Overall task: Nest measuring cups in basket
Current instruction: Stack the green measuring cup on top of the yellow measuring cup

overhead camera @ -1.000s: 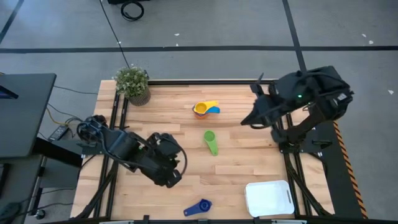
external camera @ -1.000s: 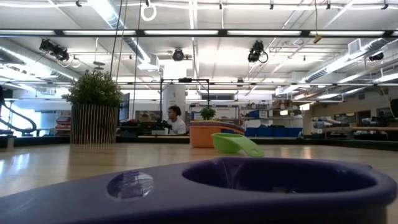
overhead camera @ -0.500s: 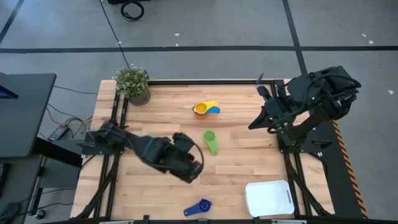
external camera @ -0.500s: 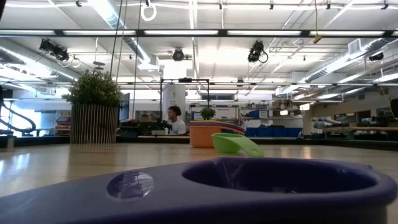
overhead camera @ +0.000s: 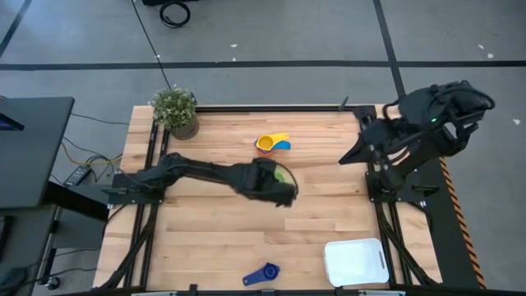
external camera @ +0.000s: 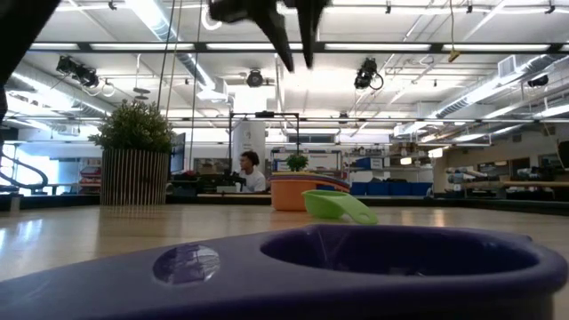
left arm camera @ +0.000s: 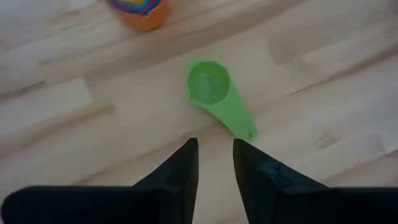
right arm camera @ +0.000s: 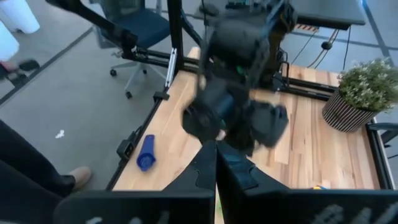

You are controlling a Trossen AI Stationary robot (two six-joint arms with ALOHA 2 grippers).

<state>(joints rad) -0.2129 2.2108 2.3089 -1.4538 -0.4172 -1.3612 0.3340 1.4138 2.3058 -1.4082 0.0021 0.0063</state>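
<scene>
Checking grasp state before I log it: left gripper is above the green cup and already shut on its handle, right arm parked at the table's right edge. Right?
Not quite. The left gripper is above the green cup, but it is open and holds nothing: the left wrist view shows the cup lying free on the table. The right gripper does wait at the right edge.

Directly beneath the left gripper (overhead camera: 279,182), the green plastic measuring cup (left arm camera: 208,86) is set on the wooden table (overhead camera: 329,214); the stacked cups (overhead camera: 269,144) are placed just beyond.
</scene>
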